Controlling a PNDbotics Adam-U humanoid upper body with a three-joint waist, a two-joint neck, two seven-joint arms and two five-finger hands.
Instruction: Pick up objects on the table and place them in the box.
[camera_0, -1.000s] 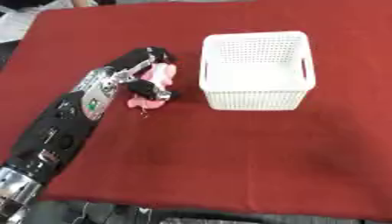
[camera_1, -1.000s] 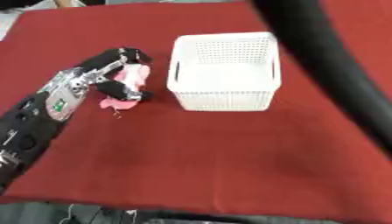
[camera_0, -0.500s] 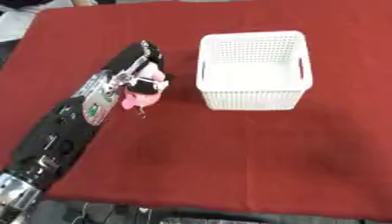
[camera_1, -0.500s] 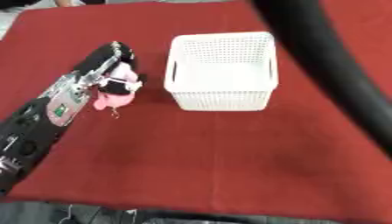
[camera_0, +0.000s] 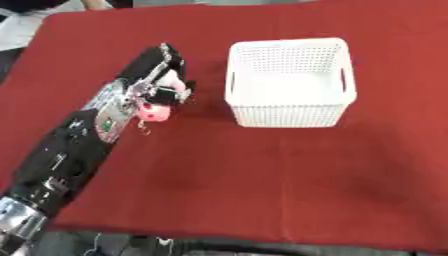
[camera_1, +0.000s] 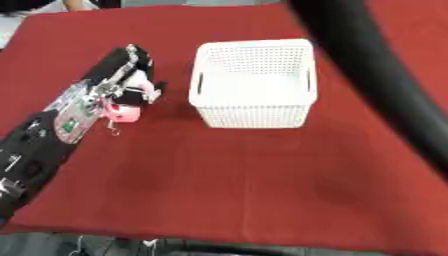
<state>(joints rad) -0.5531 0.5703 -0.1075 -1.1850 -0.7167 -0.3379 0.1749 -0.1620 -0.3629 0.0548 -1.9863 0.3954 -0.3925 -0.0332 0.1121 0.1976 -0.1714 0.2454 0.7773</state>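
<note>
Red cloth covers the table (camera_0: 289, 170) from edge to edge, smooth and matte, with a faint crease or two near the front. Past its near edge you see a dim strip of floor, and at the far left corner a pale patch of the room shows beyond the cloth.

Your white box (camera_0: 289, 82) stands upright on the far half of the table. It is a plastic basket, rectangular with rounded corners, its walls pierced in a fine grid and a handle slot cut in each side. Nothing shows inside it.

Your left robot hand (camera_0: 157, 82) lies to the left of the box, near it but apart. Its black and silver fingers are curled round a small pink object (camera_0: 156, 112), soft-looking and rounded, which hangs below the palm with a thin loop dangling from it. Whether the pink object touches the cloth, you cannot tell.

Across the right eye view a thick black cable (camera_1: 367, 70) runs blurred; your right robot hand does not show.
</note>
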